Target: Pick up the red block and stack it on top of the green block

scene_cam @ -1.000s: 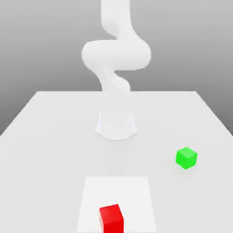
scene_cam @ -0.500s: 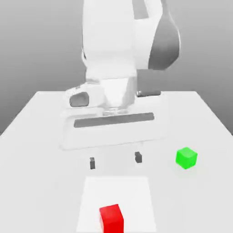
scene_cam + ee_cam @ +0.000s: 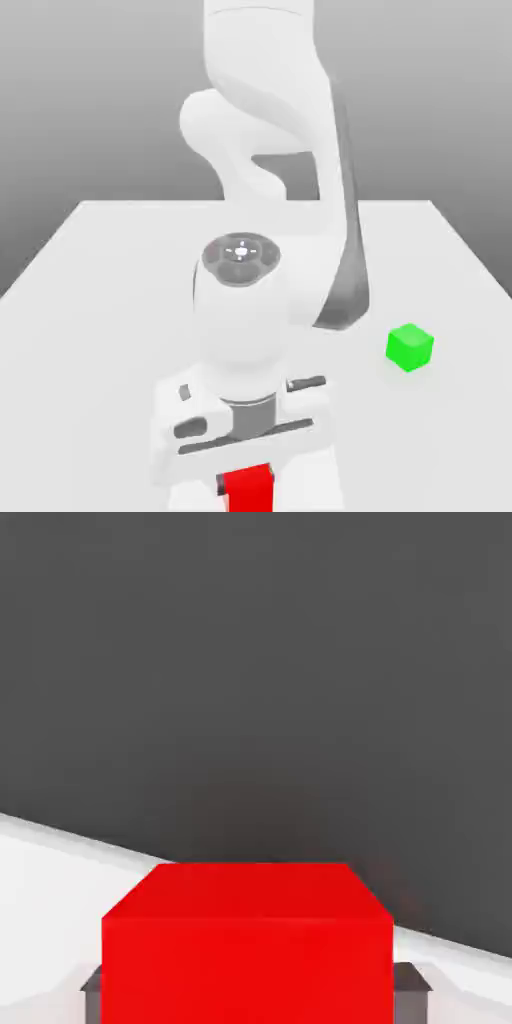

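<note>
the pincer [image 3: 256, 992] apparently grips the red block [image 3: 248, 952]

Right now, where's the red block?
Exterior view, near edge, left of centre: the red block sits between the claw's fingers, nearer the viewer than the green block.

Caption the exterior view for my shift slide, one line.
Gripper closed on the red block near the front edge; green block waits on the table at the exterior view's right.

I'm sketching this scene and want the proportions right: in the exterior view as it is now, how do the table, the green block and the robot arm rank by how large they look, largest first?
1. Table
2. Robot arm
3. Green block
</note>
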`<action>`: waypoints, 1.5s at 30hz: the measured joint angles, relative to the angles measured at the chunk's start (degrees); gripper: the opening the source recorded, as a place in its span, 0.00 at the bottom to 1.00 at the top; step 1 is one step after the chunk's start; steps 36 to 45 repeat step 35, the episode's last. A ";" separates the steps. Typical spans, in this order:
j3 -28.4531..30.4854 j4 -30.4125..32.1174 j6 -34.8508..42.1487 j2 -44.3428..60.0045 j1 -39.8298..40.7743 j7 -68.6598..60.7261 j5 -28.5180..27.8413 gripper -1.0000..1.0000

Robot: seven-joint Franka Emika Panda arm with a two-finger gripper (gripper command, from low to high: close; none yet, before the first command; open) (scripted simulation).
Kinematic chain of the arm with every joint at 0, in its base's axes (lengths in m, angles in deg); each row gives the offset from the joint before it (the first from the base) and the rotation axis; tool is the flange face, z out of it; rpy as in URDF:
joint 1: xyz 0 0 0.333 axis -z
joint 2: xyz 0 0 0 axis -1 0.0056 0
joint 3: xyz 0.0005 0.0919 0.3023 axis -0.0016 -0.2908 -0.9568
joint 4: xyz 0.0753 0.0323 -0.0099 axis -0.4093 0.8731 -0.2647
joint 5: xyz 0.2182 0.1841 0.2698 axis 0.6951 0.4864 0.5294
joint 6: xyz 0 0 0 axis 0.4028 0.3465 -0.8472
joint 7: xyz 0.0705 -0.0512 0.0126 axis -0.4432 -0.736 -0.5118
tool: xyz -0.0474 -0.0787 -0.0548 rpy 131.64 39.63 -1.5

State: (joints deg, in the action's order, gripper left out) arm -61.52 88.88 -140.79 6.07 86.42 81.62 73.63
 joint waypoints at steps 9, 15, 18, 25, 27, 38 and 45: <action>-2.53 4.66 8.07 -12.72 -2.95 -0.32 -0.32 0.00; -11.13 14.58 8.58 -23.31 -15.84 -5.94 4.97 0.00; -13.69 19.65 8.67 -28.61 -21.23 -7.78 6.23 0.00; -21.61 29.76 6.67 -36.83 -30.00 -9.07 5.25 0.00; -22.46 30.04 3.36 -33.79 -29.40 -7.96 3.50 0.00; -22.81 29.89 -7.28 -22.67 -26.36 -1.44 -6.07 1.00; -22.81 29.89 -7.28 -22.67 -26.36 -1.44 -6.07 1.00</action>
